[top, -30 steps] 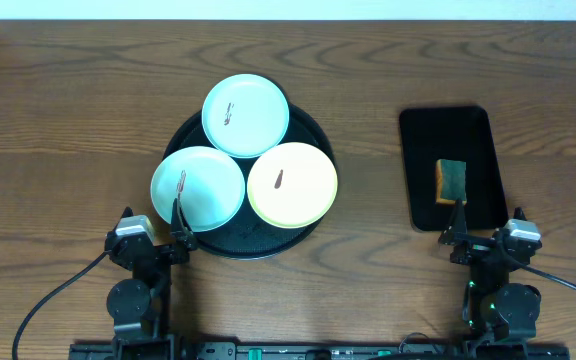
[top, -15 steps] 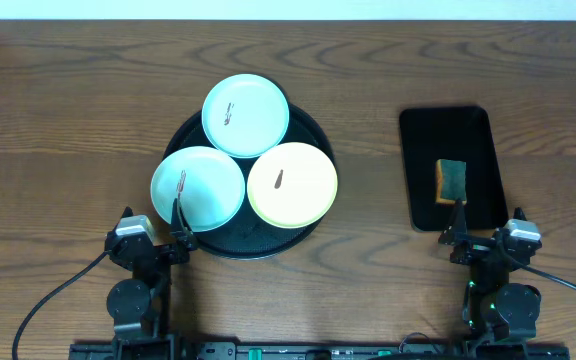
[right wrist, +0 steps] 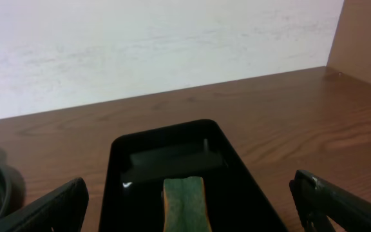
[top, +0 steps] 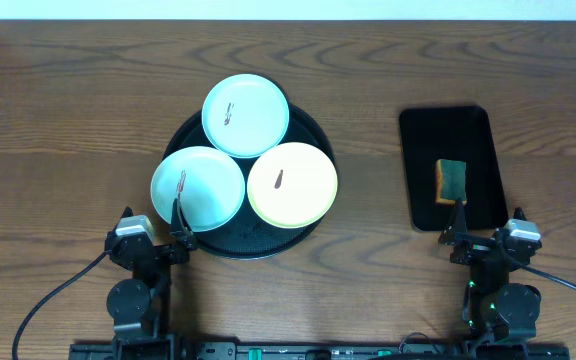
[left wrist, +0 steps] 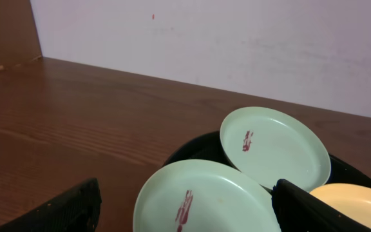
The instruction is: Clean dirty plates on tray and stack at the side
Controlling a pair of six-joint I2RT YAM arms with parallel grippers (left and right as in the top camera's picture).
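Note:
Three plates lie on the round black tray (top: 258, 242): a mint-green plate (top: 245, 115) at the back, a mint-green plate (top: 196, 188) at the front left, and a pale yellow plate (top: 291, 184) at the front right. Each carries a small reddish-brown smear. My left gripper (top: 153, 222) sits open above the table, just short of the front-left plate. In the left wrist view that smeared plate (left wrist: 205, 196) lies between and ahead of the open fingers of the left gripper (left wrist: 189, 216). My right gripper (top: 489, 218) is open and holds nothing.
A black rectangular tray (top: 468, 130) stands at the right with a green and yellow sponge (top: 452, 180) on it. In the right wrist view the sponge (right wrist: 184, 203) lies straight ahead of the right gripper (right wrist: 189, 216). A white wall runs behind the table.

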